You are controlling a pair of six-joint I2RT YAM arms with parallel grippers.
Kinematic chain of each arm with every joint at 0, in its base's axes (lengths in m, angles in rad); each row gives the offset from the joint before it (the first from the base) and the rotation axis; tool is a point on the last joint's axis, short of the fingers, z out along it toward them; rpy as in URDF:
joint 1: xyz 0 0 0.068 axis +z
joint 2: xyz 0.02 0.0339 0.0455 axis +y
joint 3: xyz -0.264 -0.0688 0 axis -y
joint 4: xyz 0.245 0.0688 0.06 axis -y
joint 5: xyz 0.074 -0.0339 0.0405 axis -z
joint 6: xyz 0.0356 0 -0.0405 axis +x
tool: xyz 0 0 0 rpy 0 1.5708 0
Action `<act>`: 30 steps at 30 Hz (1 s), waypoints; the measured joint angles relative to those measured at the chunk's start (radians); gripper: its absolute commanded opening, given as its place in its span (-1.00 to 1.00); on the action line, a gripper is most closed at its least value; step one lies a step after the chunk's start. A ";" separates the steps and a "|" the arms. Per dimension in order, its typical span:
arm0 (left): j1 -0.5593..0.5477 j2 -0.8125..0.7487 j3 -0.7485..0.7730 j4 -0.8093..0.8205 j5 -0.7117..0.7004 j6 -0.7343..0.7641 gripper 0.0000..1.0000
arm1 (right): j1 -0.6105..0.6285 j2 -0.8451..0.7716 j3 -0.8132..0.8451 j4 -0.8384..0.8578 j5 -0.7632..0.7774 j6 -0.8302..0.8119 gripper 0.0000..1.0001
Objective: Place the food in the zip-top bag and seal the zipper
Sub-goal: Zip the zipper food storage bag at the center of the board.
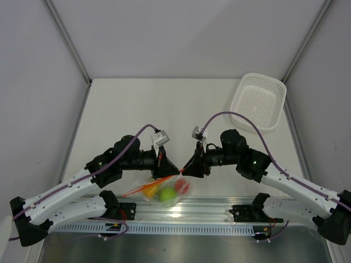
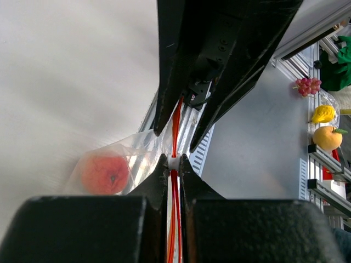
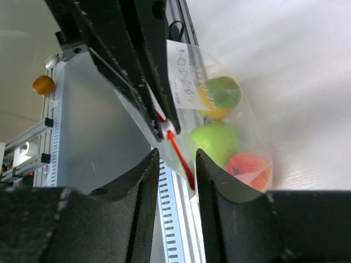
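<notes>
The clear zip-top bag (image 1: 176, 198) hangs from my left gripper above the table's near edge with the food inside: a lime-green ball (image 3: 214, 142), a yellow-orange piece (image 3: 219, 96) and a red-orange one (image 3: 249, 170). The red-orange zipper (image 1: 143, 188) runs up and right from the bag's left side. My left gripper (image 1: 174, 171) is shut on the zipper at its white slider (image 2: 174, 161). My right gripper (image 1: 185, 170) faces it tip to tip and is open, and the zipper's end (image 3: 182, 154) lies loose between its fingers (image 3: 145, 181). The red-orange fruit also shows in the left wrist view (image 2: 104, 172).
A white perforated basket (image 1: 258, 101) stands at the back right. An aluminium rail (image 1: 219, 205) runs along the near edge under the bag. Spare toy fruits (image 2: 327, 137) lie off the table beyond the rail. White walls close in the sides and back.
</notes>
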 measured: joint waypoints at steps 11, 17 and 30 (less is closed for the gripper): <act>0.000 -0.002 0.000 -0.005 0.012 0.000 -0.99 | 0.000 0.079 0.036 -0.044 -0.044 -0.054 -1.00; 0.000 -0.014 0.000 -0.017 -0.003 -0.001 -0.99 | 0.001 0.077 0.041 -0.052 -0.047 -0.054 -1.00; 0.000 -0.153 -0.026 -0.069 -0.076 -0.030 -0.99 | -0.008 -0.072 0.035 -0.120 0.129 -0.072 -1.00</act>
